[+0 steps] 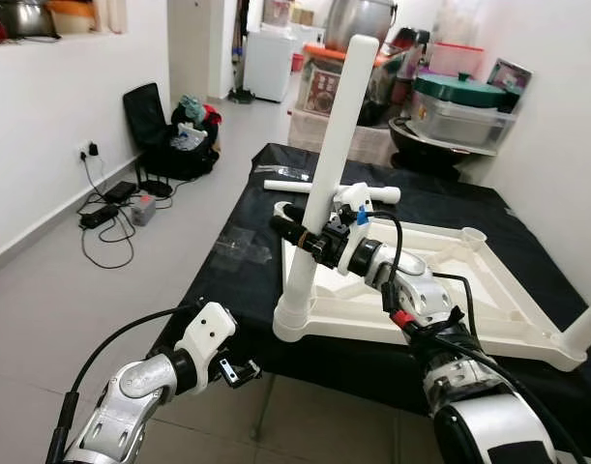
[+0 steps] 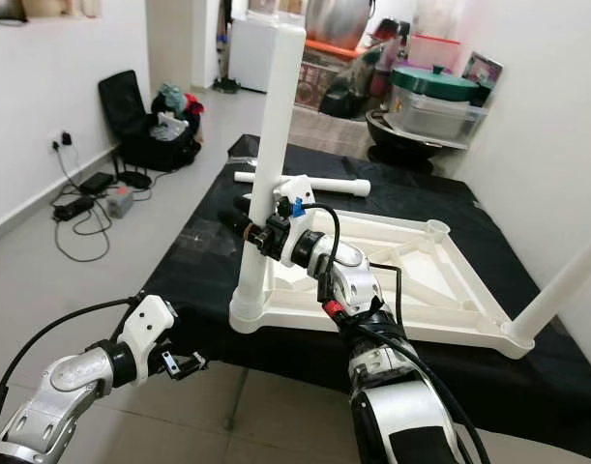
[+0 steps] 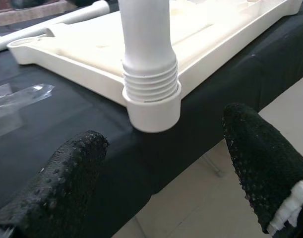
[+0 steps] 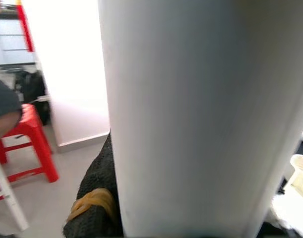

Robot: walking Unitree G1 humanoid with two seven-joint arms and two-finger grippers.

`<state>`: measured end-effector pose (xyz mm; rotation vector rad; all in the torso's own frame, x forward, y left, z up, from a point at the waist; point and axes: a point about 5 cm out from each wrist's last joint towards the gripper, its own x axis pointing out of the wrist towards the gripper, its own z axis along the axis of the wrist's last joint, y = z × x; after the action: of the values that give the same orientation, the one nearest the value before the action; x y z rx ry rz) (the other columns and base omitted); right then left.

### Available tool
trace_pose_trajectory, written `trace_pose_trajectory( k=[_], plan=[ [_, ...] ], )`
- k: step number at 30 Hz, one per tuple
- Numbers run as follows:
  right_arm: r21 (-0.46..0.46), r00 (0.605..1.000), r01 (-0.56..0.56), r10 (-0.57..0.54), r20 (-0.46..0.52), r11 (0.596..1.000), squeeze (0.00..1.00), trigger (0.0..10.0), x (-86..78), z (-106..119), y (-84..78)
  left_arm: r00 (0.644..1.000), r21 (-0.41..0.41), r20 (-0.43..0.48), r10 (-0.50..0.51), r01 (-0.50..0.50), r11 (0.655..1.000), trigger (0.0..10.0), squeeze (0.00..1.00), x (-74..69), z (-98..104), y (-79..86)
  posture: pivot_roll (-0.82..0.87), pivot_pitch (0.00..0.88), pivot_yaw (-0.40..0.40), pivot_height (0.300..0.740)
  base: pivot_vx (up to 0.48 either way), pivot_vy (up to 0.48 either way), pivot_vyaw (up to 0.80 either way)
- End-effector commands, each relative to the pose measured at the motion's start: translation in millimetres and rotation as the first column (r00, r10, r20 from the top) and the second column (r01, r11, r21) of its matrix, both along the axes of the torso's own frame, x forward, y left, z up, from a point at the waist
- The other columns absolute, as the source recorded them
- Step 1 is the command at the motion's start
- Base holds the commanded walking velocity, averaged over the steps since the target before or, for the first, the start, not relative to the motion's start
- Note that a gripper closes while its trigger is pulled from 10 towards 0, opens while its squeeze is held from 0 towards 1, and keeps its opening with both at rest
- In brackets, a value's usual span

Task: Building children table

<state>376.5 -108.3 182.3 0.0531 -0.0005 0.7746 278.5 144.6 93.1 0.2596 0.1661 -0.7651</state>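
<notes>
At the near left, at the edge of the black-draped bench (image 1: 227, 280), the left gripper (image 1: 239, 371) hangs with fingers spread, holding nothing; further right, the upturned white tabletop (image 1: 440, 290) lies on the cloth, an upright leg (image 1: 324, 174) threaded into its near corner socket (image 3: 152, 106). The right gripper (image 1: 300, 235) clasps that leg mid-shaft; the plastic looks light, stiff and smooth, so a firm hold low on the tube seems wise for twisting.

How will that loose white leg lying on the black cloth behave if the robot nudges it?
The loose leg is a smooth round tube lying flat on the black cloth, so it would probably roll. It looks like hollow plastic, likely light and stiff. The cloth may slow it somewhat.
</notes>
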Motion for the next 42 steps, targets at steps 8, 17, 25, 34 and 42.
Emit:
trace_pose_trajectory(
  k=[8,17,25,34,42],
  plan=[
    [-0.273,0.720,0.544,-0.608,-0.333,0.793,0.00,10.0,-21.6,-97.2,-67.3,1.000,-0.007,0.006,0.009,-0.009,1.000,10.0,0.00,7.3,2.5,1.5,0.08,0.000,-0.134,0.740,0.000,0.000,0.00],
    [-0.297,0.520,0.748,-0.802,-0.294,0.594,0.00,10.0,-37.1,-97.9,-86.8,1.000,-0.016,0.016,0.001,-0.001,1.000,10.0,0.00,11.5,3.6,-3.3,0.07,0.000,-0.133,0.740,0.000,0.000,0.00],
    [-0.304,0.490,0.777,-0.833,-0.258,0.551,0.00,10.0,-38.4,-91.9,-78.6,1.000,-0.016,0.018,0.000,0.000,1.000,10.0,0.00,13.2,1.9,-4.0,0.06,0.000,-0.132,0.740,0.000,0.000,0.00],
    [-0.318,0.497,0.771,-0.834,-0.241,0.552,0.00,10.0,-38.9,-89.8,-75.3,1.000,-0.019,0.016,0.008,-0.008,1.000,10.0,0.00,12.2,-0.8,-3.8,0.06,0.000,-0.138,0.740,0.000,0.000,0.00],
    [-0.317,0.500,0.771,-0.833,-0.236,0.553,0.00,10.0,-38.1,-88.3,-70.0,1.000,-0.019,0.017,0.006,-0.005,1.000,10.0,0.00,13.1,-0.5,-4.4,0.06,0.000,-0.134,0.740,0.000,0.000,0.00]
  ],
)
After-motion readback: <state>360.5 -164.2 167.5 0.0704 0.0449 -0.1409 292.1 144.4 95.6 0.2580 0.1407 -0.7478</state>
